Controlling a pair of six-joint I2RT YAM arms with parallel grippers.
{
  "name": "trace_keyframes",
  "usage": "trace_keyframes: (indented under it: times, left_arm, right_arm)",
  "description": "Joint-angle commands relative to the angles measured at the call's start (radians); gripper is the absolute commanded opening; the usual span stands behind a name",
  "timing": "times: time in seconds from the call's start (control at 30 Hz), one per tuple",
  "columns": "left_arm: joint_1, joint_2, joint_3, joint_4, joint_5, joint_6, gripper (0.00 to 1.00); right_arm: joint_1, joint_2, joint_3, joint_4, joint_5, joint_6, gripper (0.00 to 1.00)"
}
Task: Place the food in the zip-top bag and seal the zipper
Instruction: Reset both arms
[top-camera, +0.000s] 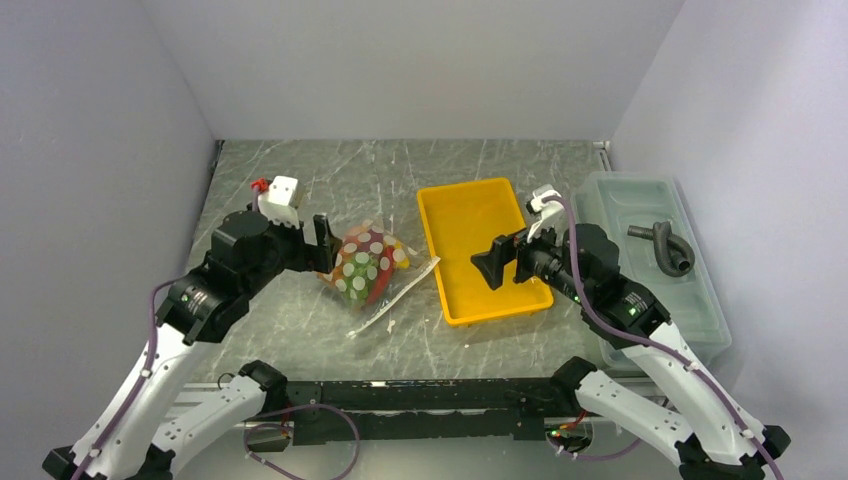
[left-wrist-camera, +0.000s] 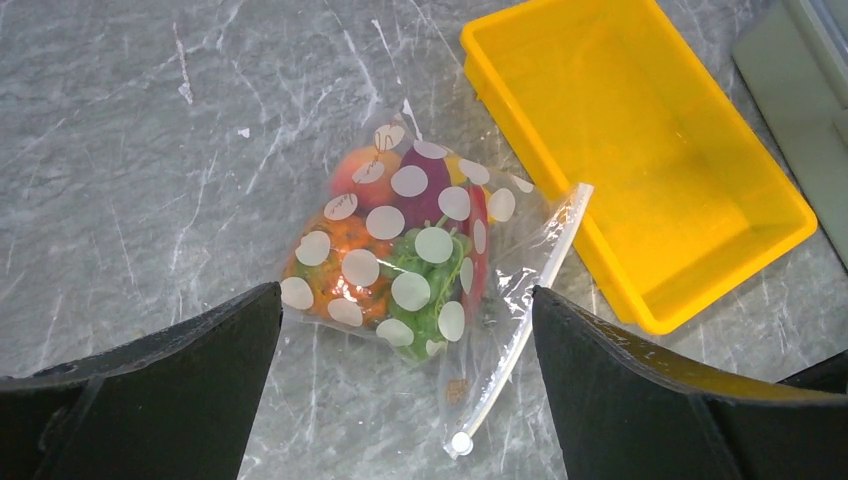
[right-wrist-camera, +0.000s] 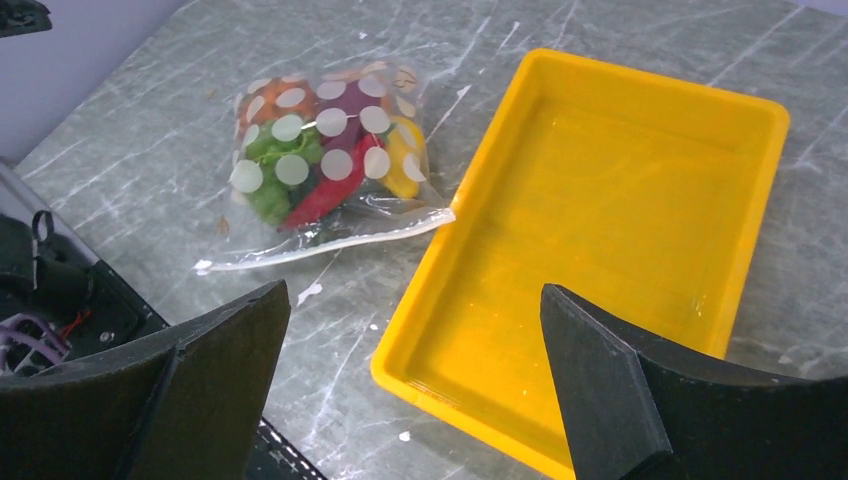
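The zip-top bag (top-camera: 366, 264) lies on the table left of the yellow tray (top-camera: 520, 300). It is clear with white dots and holds the food (left-wrist-camera: 400, 250): orange, green, red, purple and yellow pieces show through. It also shows in the right wrist view (right-wrist-camera: 320, 150). The zipper (left-wrist-camera: 520, 320) runs as a pale strip along the bag's mouth edge toward the tray (left-wrist-camera: 760, 190), with a white end bead near the front. My left gripper (left-wrist-camera: 405, 390) is open and empty, hovering above the bag. My right gripper (right-wrist-camera: 415, 400) is open and empty above the tray's middle.
The yellow tray holds nothing. A translucent lidded bin (top-camera: 650, 260) stands at the right with a grey curved part (top-camera: 668, 246) on it. Grey walls close in the back and sides.
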Motion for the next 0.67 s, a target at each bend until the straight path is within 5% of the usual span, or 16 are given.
trace_keyframes:
  times: [0.0, 0.63]
  left_arm:
    - [0.004, -0.042, -0.046, 0.062, 0.022, 0.033, 1.0]
    - [0.004, -0.177, -0.133, 0.11, 0.066, 0.058, 1.0]
  right_arm:
    - [-0.005, -0.018, -0.031, 0.059, -0.065, -0.021, 1.0]
    - [0.004, -0.194, -0.15, 0.177, -0.19, -0.114, 1.0]
